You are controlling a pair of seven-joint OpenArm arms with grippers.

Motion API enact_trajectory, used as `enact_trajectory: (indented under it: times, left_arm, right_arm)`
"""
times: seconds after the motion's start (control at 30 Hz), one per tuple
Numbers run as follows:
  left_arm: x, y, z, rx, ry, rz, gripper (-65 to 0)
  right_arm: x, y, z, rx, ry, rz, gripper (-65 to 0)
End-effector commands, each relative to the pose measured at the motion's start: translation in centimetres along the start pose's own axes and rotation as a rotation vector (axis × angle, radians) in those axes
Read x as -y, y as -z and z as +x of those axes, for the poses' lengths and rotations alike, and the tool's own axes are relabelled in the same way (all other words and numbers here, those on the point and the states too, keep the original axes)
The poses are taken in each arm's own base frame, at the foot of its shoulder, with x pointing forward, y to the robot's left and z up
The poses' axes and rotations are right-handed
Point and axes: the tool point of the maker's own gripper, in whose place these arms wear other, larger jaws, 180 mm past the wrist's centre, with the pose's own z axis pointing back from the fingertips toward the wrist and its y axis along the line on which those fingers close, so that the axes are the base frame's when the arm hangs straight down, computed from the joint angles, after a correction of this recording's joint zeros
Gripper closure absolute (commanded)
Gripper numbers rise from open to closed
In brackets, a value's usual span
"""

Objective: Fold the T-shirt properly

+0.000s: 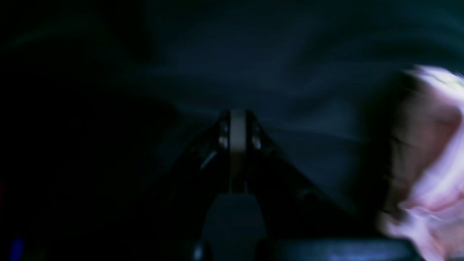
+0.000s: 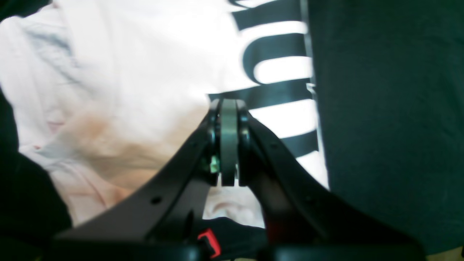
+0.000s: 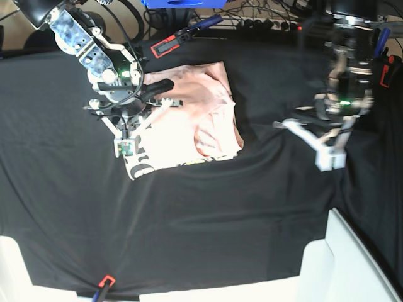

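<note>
Across the black table cloth [image 3: 208, 207], which covers the whole work surface, the pink T-shirt [image 3: 189, 123] lies as a compact folded packet in the upper middle, its long side running from the printed lettering near the robot's right to a rumpled edge on the opposite side. Right gripper [image 2: 228, 105] hangs directly over the lettered end, jaws pressed together with no cloth between them, so this arm is clearly the nearer one for any smoothing. Left gripper [image 1: 237, 116] is also fully closed and empty, well apart over bare cloth, with the shirt lying off to its side.
</note>
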Motion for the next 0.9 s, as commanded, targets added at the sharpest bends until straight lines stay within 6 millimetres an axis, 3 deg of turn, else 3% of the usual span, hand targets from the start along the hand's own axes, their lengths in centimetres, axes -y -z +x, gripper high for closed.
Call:
enact_trajectory:
  times: [0.0, 0.1, 0.4, 0.53, 0.7, 0.87]
  left_arm:
    - [0.9, -0.3, 1.8, 0.054, 0.038, -0.007, 0.0]
    - [5.3, -0.3, 2.4, 0.068, 0.095, -0.098, 0.0]
    - [13.9, -1.9, 3.1, 0.113, 0.202, -0.283, 0.0]
    - [16.7, -0.7, 1.2, 0.05, 0.227, -0.325, 0.0]
    - [16.9, 2.4, -3.3, -0.092, 0.263, -0.294, 0.0]
    - [13.5, 4.2, -4.3, -0.086, 0.283, -0.222, 0.0]
  right_arm:
    - [0.0, -0.3, 1.5, 0.053, -0.002, 0.001, 0.0]
    - [0.5, -0.3, 1.5, 0.053, -0.009, -0.007, 0.0]
    - [2.6, -0.1, 0.8, 0.037, 0.01, -0.057, 0.0]
    - [4.0, 0.0, 0.6, 0.033, 0.038, -0.09, 0.0]
    - [4.5, 0.7, -1.0, -0.008, 0.021, -0.112, 0.0]
    - [6.6, 2.5, -3.7, -0.038, -0.015, -0.189, 0.0]
